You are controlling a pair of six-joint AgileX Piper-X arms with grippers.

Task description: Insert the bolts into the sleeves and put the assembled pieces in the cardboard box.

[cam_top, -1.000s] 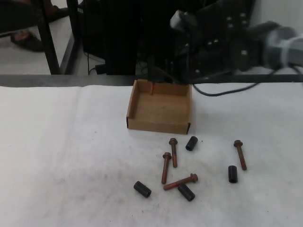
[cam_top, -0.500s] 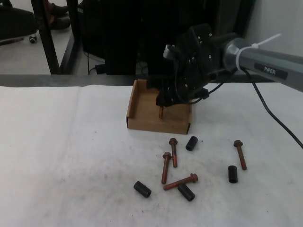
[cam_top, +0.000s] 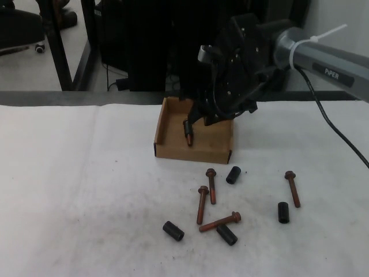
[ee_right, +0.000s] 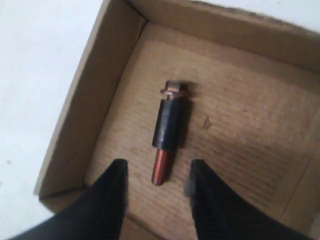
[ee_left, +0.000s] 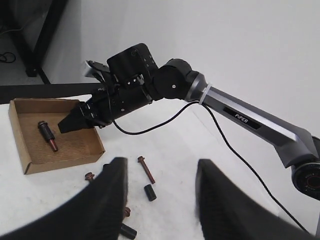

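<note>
One assembled piece (ee_right: 169, 125), a reddish bolt seated in a black sleeve, lies on the floor of the cardboard box (cam_top: 193, 153). It rests left of the box's middle, with its head toward the far wall and its bare threaded end toward the near wall. The box stands at the far middle of the white bench (cam_top: 69, 190).

My right gripper (ee_left: 67, 126) hangs just over the box, above the piece. Its jaws are spread and hold nothing, and the piece lies free below them. My left gripper (ee_left: 160, 200) is raised over the bench, well apart from the box, with its jaws likewise parted and empty.

Four loose bolts (cam_top: 211, 186) and four loose sleeves (cam_top: 233, 175) lie on the bench on the near side of the box. Three bolts and three sleeves form a group in front of the box's right half, where one bolt lies just beside a sleeve. The fourth bolt (cam_top: 292, 188) and the fourth sleeve (cam_top: 283, 212) lie farther right, just beside each other.
</note>
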